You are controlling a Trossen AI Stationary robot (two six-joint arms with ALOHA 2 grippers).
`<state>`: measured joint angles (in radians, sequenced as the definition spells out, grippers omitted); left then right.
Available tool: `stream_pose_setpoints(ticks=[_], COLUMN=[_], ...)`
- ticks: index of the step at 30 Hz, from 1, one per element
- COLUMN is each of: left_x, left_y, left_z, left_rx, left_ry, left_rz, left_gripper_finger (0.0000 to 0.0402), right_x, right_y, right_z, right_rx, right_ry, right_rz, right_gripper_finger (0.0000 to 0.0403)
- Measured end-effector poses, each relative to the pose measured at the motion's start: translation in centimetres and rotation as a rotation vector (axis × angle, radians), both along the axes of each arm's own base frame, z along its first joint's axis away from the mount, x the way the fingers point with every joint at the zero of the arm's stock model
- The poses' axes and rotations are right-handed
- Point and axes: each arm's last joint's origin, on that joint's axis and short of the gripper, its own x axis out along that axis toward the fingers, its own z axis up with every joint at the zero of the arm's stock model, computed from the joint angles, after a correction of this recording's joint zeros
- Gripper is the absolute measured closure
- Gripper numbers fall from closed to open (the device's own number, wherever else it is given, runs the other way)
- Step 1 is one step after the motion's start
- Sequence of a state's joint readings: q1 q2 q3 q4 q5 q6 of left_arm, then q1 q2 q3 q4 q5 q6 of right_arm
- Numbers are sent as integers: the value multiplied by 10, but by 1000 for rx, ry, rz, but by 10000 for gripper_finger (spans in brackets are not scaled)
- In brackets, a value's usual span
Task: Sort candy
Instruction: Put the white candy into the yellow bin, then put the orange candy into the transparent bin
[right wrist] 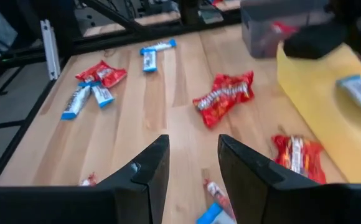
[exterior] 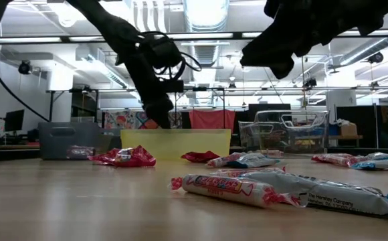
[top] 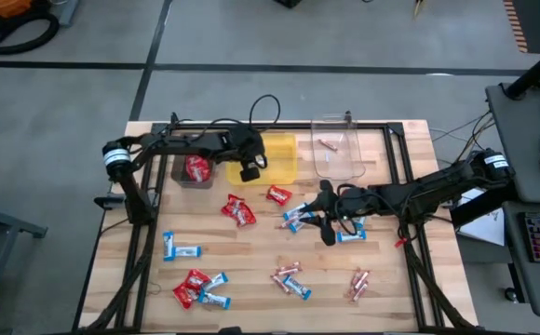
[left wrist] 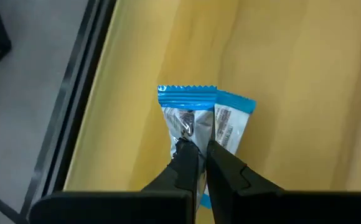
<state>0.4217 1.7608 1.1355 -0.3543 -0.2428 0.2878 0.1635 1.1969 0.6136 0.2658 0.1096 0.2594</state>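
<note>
Sorting is partly done, by my judgement. At the far edge of the wooden slatted desk (top: 251,279) stand three bins. The brown plastic bin (top: 193,169) near the far left corner holds red packets. The yellow plastic bin (top: 272,156) beside it holds one blue-and-white bar already. The clear plastic bin (top: 337,147) to its right holds one pink stick (top: 327,143).

My left claw (left wrist: 196,152) hangs over the yellow bin, fingers pinched nearly together on a blue-and-white wrapped bar (left wrist: 183,118), crimped blue ends, silvery middle. It lies alongside the bar already in the bin (left wrist: 233,121).

My right claw (right wrist: 193,158) hovers mid-desk toward the right edge, fingers apart, holding nothing, over blue bars (top: 296,217).

Left to sort: red packets (top: 238,211) at mid-desk, mixed candies (top: 195,288) by the near left corner, copper sticks (top: 359,282) near the near edge.
</note>
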Motion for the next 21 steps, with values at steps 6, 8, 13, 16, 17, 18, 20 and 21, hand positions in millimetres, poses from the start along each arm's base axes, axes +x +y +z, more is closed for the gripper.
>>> stream_pose_setpoints(ticks=[6, 8, 13, 16, 17, 18, 20, 21], left_x=[-5, -5, -5, -6, -6, -7, -8, -8], left_y=[-2, -2, -2, -3, -3, -3, -4, -5], left_z=[-4, -3, -3, -1, -1, -1, -1, -1], left_rx=[-32, -32, -33, -33, -34, -39, -63, -70], left_ry=[54, 52, 54, 54, 51, 53, 62, 58], left_rz=[12, 14, 15, 14, 17, 20, 13, 15], left_gripper_finger=[381, 370, 337, 319, 312, 307, 295, 291], right_x=[-2, -2, -2, -2, -2, -2, -2, -2], right_y=[0, 0, 0, 0, 0, 0, 0, 0], right_z=[-4, -4, -4, -5, -5, -5, -5, -5], right_rx=[73, 84, 112, 117, 120, 122, 128, 133], right_ry=[45, 49, 53, 57, 57, 57, 58, 57], right_rz=[-39, -44, -57, -58, -59, -60, -63, -65], right_gripper_finger=[273, 273, 273, 273, 273, 273, 273, 273])
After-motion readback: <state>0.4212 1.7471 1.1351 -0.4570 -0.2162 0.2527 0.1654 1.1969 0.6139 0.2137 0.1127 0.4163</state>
